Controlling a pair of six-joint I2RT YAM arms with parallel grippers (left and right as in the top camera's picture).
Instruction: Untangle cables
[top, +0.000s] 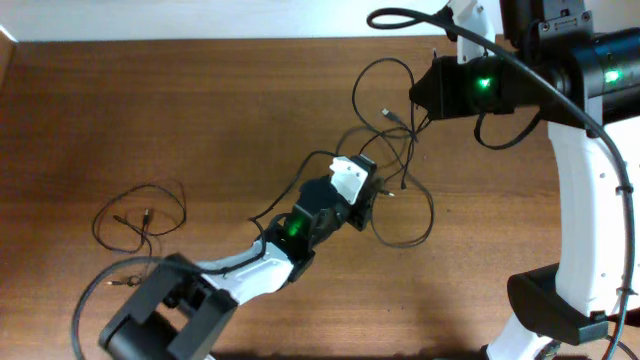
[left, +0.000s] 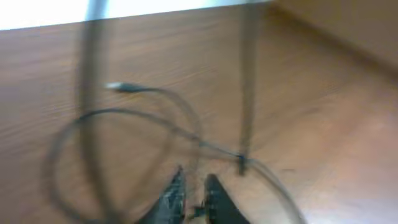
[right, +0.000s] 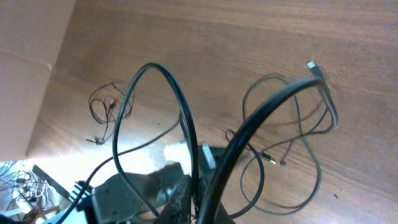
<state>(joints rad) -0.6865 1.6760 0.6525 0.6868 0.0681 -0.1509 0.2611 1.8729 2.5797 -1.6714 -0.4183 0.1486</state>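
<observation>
The cables (top: 398, 168) lie right of centre, just beyond the left gripper (left: 194, 198), the nearer arm. Its fingers nearly meet; grasp cannot be determined. The right gripper (right: 194, 202), clenched, holds strands raised.

Your left arm (top: 250, 268) is a white shell between black joints. A green light (top: 297, 228) glows just behind the left end effector (left: 194, 190), and a white block (top: 348, 178) sits right at its wrist. Its fingers (left: 174, 196) look dark and taper to points. Your right arm (top: 580, 190) has the same long white link. Behind the right end effector (right: 193, 205) you see a black housing (top: 460, 85) lit green, with a thick black wire (top: 560, 95) looping over it.
</observation>
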